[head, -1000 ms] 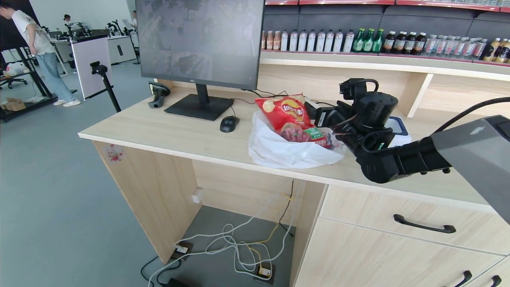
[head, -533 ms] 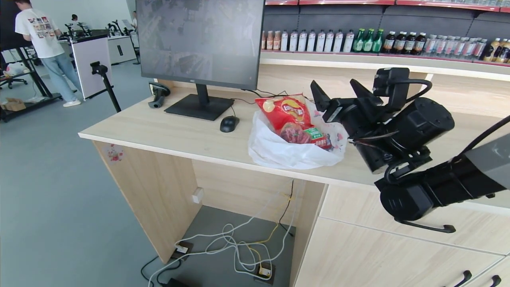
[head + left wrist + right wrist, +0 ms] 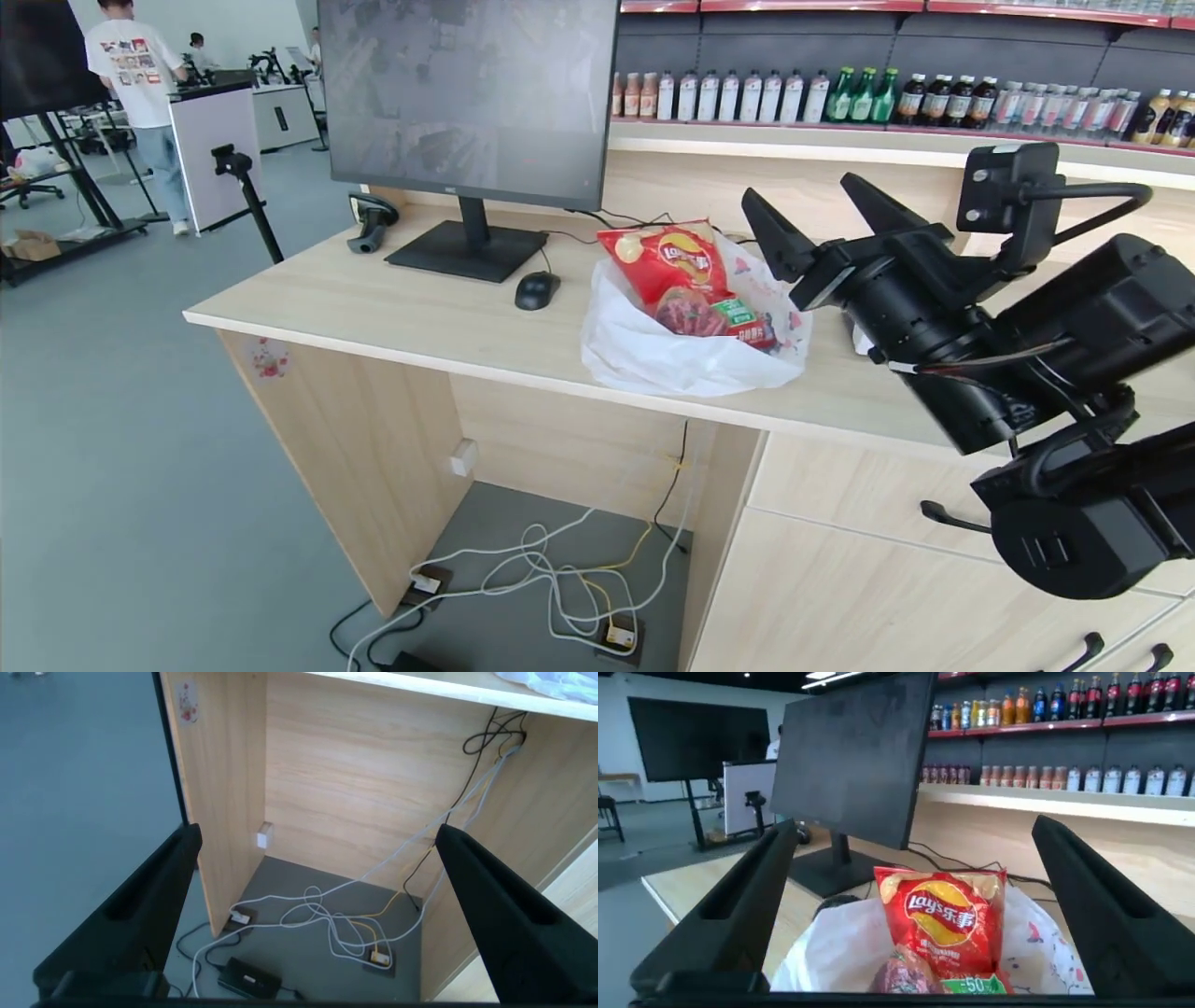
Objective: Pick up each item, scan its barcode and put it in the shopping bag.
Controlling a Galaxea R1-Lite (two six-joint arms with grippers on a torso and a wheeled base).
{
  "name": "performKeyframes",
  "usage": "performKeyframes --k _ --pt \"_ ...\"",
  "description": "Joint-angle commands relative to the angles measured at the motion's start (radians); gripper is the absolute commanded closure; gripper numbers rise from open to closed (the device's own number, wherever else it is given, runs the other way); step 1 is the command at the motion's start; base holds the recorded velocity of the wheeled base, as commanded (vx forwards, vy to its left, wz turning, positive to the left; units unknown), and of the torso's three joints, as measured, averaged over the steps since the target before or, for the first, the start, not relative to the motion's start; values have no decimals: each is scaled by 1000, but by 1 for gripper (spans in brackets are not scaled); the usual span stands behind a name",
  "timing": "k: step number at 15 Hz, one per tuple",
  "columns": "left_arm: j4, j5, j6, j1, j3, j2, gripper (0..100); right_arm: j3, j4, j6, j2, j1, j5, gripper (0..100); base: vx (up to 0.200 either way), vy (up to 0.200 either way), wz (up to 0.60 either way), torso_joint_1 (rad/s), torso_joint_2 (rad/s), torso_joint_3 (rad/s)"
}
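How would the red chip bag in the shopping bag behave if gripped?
The chip bag looks puffed and glossy, so probably light, crushable and somewhat slippery. It stands propped in the soft shopping bag, so a push would likely tip it.

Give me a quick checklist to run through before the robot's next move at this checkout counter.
1. The right gripper open and empty: ok.
2. The left gripper open and empty, low beside the counter: ok.
3. The chips bag inside the shopping bag: ok, its top sticks out.
4. The shopping bag mouth open for the next item: ok.
5. More items left to scan: cannot tell; the right arm hides that part of the counter.
6. The scanner by the monitor stand reachable: cannot tell.
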Motion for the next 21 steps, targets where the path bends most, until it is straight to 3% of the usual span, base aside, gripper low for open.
performKeyframes --k 1,5,10,14,21 --pt "0 0 -1 0 0 0 0 2 0 0 -16 2 0 0 0 0 -600 2 12 -2" --pt "0 0 -1 0 0 0 0 30 0 1 -45 -7 0 0 0 0 -600 5 4 4" --pt "0 0 -5 0 0 0 0 134 0 35 -117 -126 81 0 0 -40 -600 0 2 3" --pt "2 0 -4 0 0 0 0 260 0 18 -160 -165 81 0 0 -200 0 3 4 2" --pt "0 0 -5 0 0 0 0 252 0 20 -121 -185 81 0 0 -200 0 0 4 1"
